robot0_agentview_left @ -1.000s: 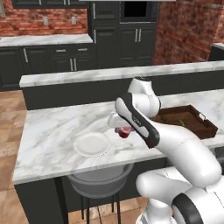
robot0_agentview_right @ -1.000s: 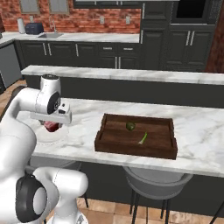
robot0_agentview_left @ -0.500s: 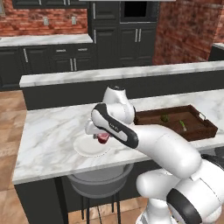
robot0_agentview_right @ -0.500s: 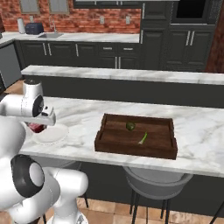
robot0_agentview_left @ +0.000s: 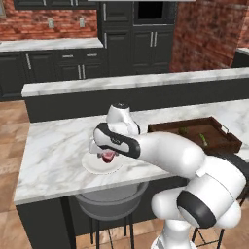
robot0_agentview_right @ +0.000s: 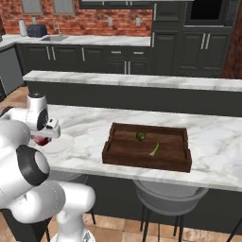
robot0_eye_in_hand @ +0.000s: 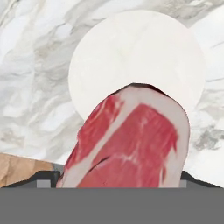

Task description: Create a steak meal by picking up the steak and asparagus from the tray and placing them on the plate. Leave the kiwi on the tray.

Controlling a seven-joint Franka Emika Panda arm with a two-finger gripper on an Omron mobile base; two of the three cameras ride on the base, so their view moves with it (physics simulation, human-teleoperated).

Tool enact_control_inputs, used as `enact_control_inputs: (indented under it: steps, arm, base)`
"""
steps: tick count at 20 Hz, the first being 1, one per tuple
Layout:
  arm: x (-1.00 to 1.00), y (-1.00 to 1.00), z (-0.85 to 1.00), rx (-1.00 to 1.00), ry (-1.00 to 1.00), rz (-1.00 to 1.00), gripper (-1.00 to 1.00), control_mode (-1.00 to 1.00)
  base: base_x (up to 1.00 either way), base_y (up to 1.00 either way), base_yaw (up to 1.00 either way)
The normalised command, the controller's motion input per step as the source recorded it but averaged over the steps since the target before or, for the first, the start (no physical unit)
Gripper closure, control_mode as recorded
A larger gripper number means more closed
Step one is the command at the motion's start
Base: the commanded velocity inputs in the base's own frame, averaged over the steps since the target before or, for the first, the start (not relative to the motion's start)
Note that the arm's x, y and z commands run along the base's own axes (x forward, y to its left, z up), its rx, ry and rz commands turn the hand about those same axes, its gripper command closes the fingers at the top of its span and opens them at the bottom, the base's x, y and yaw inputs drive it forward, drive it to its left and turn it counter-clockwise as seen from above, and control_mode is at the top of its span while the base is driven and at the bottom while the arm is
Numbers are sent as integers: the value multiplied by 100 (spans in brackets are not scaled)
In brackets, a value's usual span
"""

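Note:
The steak (robot0_eye_in_hand: pixel 131 140), red with pale fat, is held in my gripper (robot0_agentview_left: pixel 108 154), which is shut on it just above the white plate (robot0_agentview_left: pixel 95 165). In the hand view the plate (robot0_eye_in_hand: pixel 135 52) lies directly beneath the meat, which shows between the fingertips. From the right base view the steak (robot0_agentview_right: pixel 41 140) hangs over the plate (robot0_agentview_right: pixel 61 144) at the counter's left. The dark wooden tray (robot0_agentview_right: pixel 146 158) holds the kiwi (robot0_agentview_right: pixel 141 136) and the thin light green asparagus (robot0_agentview_right: pixel 154 149); in the left base view the tray (robot0_agentview_left: pixel 221 146), kiwi (robot0_agentview_left: pixel 182 130) and asparagus (robot0_agentview_left: pixel 203 139) sit to the right.
Plate and tray rest on a white marble island counter (robot0_agentview_left: pixel 53 146) with a raised ledge (robot0_agentview_left: pixel 73 87) behind. A grey stool (robot0_agentview_left: pixel 109 204) stands below the plate and another stool (robot0_agentview_right: pixel 168 194) below the tray. The counter's front edge is close to the plate.
The arm has swung left, away from the tray, carrying the steak, and has come down over the plate. Tray, kiwi and asparagus have not moved.

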Motion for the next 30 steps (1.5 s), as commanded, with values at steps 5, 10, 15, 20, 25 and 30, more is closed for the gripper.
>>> enact_control_inputs:
  steps: [5, 10, 15, 20, 25, 30]
  arm:
    - [30, 21, -41, 0, 0, 0, 100, -100]
    - [26, 12, -35, 0, 0, 0, 100, -100]
    - [28, 0, -27, 0, 0, 0, 100, -100]
    - [31, 6, -22, 0, 0, 0, -100, -100]
    - [22, 7, -10, 0, 0, 0, -100, -100]
    - [7, 1, -2, 0, 0, 0, -100, -100]
  base:
    - [0, 0, 0]
    - [0, 0, 0]
    - [0, 0, 0]
    - [0, 0, 0]
    - [0, 0, 0]
    - [0, 0, 0]
